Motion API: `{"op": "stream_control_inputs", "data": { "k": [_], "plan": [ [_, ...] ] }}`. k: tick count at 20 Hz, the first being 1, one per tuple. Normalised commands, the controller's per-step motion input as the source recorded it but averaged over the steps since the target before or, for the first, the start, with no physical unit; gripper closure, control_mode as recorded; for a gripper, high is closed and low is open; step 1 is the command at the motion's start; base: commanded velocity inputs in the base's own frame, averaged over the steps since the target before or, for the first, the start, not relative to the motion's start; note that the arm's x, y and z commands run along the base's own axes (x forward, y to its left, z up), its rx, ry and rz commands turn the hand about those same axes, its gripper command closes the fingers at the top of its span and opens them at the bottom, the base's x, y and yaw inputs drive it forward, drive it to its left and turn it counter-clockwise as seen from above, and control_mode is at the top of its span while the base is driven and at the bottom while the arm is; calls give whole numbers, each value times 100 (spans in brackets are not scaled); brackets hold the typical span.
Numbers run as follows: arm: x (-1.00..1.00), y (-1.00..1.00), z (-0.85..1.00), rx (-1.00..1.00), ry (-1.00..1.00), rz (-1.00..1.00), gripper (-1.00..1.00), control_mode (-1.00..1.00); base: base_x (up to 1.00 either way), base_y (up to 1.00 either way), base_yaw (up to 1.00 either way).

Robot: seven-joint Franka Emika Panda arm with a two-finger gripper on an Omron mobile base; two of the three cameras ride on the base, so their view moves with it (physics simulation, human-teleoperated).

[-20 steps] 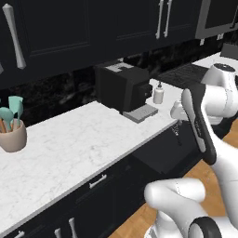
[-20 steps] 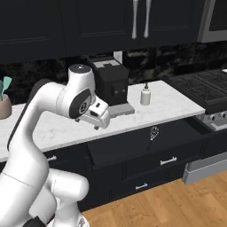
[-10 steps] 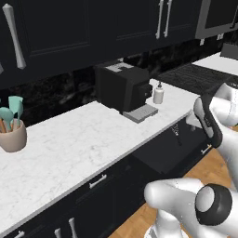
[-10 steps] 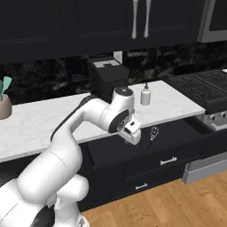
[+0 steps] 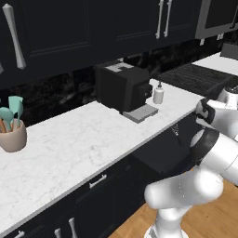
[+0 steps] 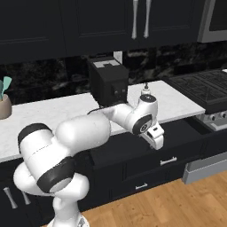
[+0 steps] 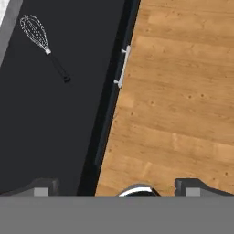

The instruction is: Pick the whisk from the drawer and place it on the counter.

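Note:
The whisk (image 7: 43, 45), wire head and thin black handle, lies flat in the open drawer (image 7: 55, 114), at the top left of the hand view. My gripper (image 7: 119, 187) hangs open above the drawer's front edge, its fingertips (image 7: 43, 187) wide apart with nothing between them, well short of the whisk. In the right base view the gripper (image 6: 158, 142) points down in front of the drawer (image 6: 190, 128), below the edge of the white counter (image 6: 53, 111). From the left, the whisk (image 5: 175, 130) shows small in the drawer (image 5: 158, 148) beneath the counter (image 5: 83, 144).
A black coffee machine (image 5: 123, 86) and a small white bottle (image 5: 159, 94) stand on the counter above the drawer. A pot of teal spatulas (image 5: 12, 130) sits far left. The stovetop (image 6: 201, 86) is to the right. A silver handle (image 7: 121, 66) and wood floor (image 7: 183, 91) lie below.
The arm has swung down from counter height to the front of the open drawer, and the hand now points downward over the drawer's front edge. The whisk has not moved.

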Motion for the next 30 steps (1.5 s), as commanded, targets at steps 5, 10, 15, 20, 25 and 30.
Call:
{"op": "stream_control_inputs", "data": {
  "k": [5,10,15,20,25,30],
  "plan": [
    [24,-26,-34,1,19,-10,-100,-100,0,0,0],
    [17,-33,-60,10,2,-9,-100,-100,0,0,0],
    [52,-7,-34,11,0,-8,-100,-100,0,0,0],
    [55,0,-51,0,0,0,-100,-100,0,0,0],
    [58,0,-49,0,0,0,-100,-100,0,0,0],
    [51,0,-37,0,0,1,-100,-100,0,0,0]
  ]
}}
